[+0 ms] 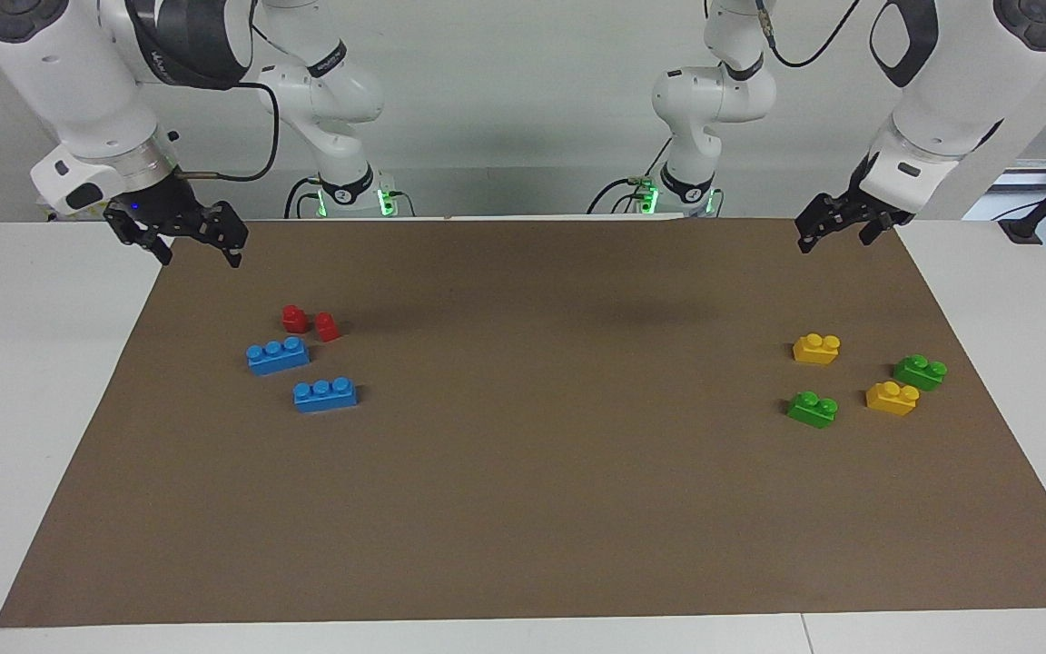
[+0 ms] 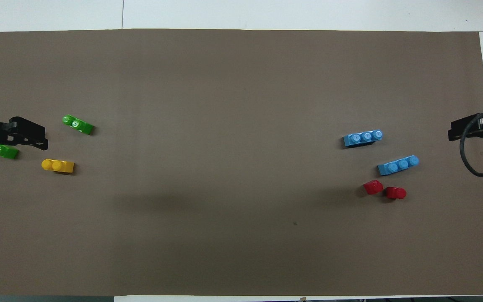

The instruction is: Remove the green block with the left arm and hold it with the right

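We see two green blocks [image 1: 814, 409] [image 1: 920, 371] at the left arm's end of the brown mat [image 1: 541, 509], among two yellow bricks [image 1: 816, 348] [image 1: 892, 398]. The left gripper [image 1: 836, 227] hangs at their twelve o'clock, spread and empty. The right gripper [image 1: 187, 238], likewise spread, waits over the mat's other end near blue bricks [image 1: 278, 354] and red bricks [image 1: 310, 322].

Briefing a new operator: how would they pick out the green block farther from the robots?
Start on the brown mat at the left arm's end, at the cluster of four two-stud bricks. The green block is farthest from the robots, beside a yellow brick; the other green brick lies nearer the mat's edge.
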You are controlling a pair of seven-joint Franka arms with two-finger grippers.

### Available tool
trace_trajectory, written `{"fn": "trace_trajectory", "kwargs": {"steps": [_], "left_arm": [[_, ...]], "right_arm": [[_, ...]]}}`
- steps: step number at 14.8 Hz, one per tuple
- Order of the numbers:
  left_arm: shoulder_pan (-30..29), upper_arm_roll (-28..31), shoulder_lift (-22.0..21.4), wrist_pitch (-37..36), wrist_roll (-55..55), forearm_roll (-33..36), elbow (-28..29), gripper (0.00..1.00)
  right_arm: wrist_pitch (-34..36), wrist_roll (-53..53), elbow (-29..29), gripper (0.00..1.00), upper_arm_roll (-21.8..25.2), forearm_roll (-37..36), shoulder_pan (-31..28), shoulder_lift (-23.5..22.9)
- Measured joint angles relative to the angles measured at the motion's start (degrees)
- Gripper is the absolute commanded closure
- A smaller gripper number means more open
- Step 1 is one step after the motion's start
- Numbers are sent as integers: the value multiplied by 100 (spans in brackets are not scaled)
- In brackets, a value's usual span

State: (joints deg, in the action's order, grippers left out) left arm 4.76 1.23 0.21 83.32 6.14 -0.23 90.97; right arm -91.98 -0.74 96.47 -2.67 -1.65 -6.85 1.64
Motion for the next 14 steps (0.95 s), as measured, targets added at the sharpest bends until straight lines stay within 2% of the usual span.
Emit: {"fn": "trace_trajectory", "kwargs": {"steps": [14], "left_arm": [[-52, -22, -1, -15, -101, -106, -3, 0]], "right_arm": [[0, 0, 77, 0, -4, 0, 1, 11]]}}
